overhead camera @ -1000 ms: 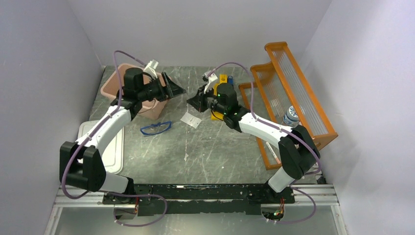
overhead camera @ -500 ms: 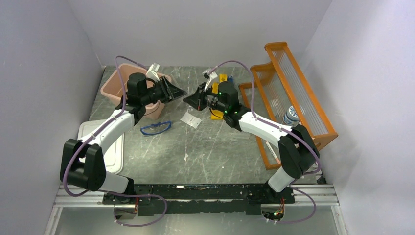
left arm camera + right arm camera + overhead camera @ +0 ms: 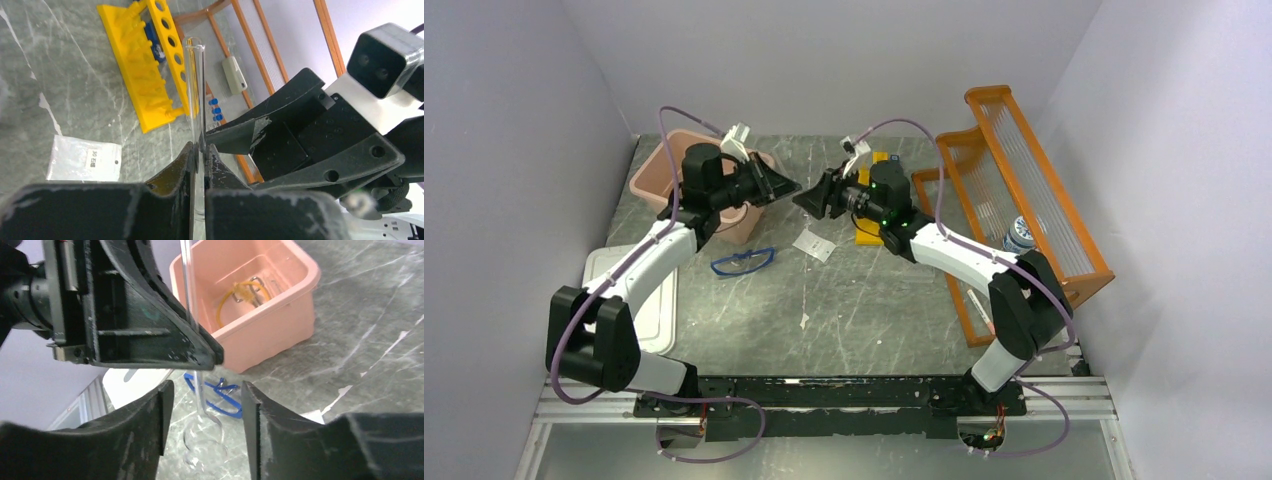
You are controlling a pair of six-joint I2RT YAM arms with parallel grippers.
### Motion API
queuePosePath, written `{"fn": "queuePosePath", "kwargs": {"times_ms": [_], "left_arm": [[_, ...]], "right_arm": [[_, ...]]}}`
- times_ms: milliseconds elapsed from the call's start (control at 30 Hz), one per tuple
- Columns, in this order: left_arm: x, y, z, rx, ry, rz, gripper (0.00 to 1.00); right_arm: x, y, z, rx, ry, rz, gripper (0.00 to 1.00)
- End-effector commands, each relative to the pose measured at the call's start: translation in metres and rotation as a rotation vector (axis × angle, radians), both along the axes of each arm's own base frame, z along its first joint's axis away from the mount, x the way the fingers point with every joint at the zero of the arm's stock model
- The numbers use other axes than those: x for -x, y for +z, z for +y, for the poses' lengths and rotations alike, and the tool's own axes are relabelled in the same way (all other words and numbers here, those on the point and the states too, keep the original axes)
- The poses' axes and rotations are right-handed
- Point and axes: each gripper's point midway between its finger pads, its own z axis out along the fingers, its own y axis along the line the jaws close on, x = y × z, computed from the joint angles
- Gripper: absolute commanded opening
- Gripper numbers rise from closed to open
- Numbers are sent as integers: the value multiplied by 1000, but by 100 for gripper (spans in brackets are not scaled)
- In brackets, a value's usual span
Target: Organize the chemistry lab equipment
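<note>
Left claw: pinched shut on glass tube, which projected past its tips
Right claw: jaws apart either side of glass tube, gripping nothing; apparently a handover

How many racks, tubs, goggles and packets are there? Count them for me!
Racks: 2, yellow test-tube rack and orange shelf rack
Tubs: 1, pink tub
Goggles: 1, blue goggles
Packets: 1, white packet
Total: 5

arms: white links, black joints | cables: mauve | claw fingers: black, scuffed | wrist LEDs: seemingly green
</note>
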Motion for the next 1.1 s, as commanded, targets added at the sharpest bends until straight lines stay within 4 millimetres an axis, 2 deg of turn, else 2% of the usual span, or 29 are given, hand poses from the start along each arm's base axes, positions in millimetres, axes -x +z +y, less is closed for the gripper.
{"fn": "queuePosePath", "kwargs": {"times_ms": [0, 100, 167, 400, 533, 767, 900, 1067], "left_arm": [[-21, 32, 23, -77, 83, -90, 5], [-40, 36, 50, -97, 164, -51, 5], [-55, 35, 76, -97, 244, -11, 5], [-93, 17, 156, -79, 495, 131, 5], [-110, 0, 183, -113, 598, 192, 5], [-140, -37, 199, -112, 699, 289, 5], [-153, -76, 208, -118, 768, 426, 5], [-170, -113, 202, -94, 762, 551, 5]], "right_arm": [[-15, 39, -15, -41, -84, -76, 59], [-20, 53, -25, -34, -123, -126, 60], [-25, 57, -30, -13, -149, -147, 60], [-33, 44, -43, 59, -199, -147, 60], [-38, 34, -49, 98, -218, -134, 60], [-44, 17, -59, 182, -250, -139, 60], [-49, 5, -65, 221, -273, -136, 60], [-55, -4, -70, 244, -298, -133, 60]]}}
